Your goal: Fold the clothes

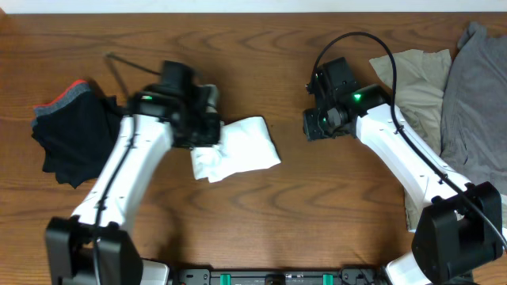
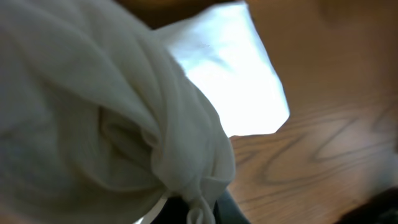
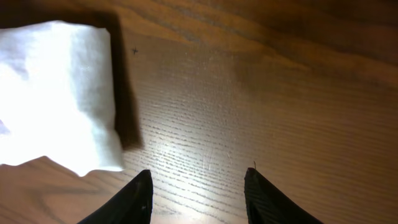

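Note:
A folded white T-shirt (image 1: 242, 148) lies on the wooden table near the middle. My left gripper (image 1: 202, 127) is shut on its left edge; in the left wrist view the bunched white cloth (image 2: 124, 124) fills the left half of the frame and hangs from the jaws (image 2: 199, 208). My right gripper (image 1: 310, 125) is open and empty, hovering above bare wood to the right of the shirt. The right wrist view shows its two fingertips (image 3: 199, 193) apart, with the shirt's right edge (image 3: 56, 93) at upper left.
A pile of black clothes with a red-edged grey piece (image 1: 67, 131) lies at the left. A beige garment (image 1: 416, 87) and a grey garment (image 1: 475, 103) lie at the right edge, under the right arm.

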`<move>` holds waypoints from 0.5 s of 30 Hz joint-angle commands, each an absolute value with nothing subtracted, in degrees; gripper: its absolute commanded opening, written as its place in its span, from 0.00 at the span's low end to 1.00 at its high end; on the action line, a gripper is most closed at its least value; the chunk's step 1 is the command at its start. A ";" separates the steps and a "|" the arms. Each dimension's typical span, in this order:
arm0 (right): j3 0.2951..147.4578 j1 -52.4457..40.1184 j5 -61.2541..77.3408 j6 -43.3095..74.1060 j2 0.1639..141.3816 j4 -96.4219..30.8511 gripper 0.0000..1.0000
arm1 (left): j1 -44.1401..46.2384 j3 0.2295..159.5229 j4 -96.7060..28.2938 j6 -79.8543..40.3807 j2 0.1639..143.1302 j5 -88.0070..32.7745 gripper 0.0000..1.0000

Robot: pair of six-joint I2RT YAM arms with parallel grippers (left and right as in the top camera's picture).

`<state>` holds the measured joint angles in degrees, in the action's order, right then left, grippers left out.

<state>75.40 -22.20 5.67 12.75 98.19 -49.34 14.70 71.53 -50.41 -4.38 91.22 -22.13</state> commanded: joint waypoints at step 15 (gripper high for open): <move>75.96 -22.20 2.68 13.26 98.59 -51.64 0.46 | 22.61 72.64 -39.33 -11.25 100.79 -17.32 0.07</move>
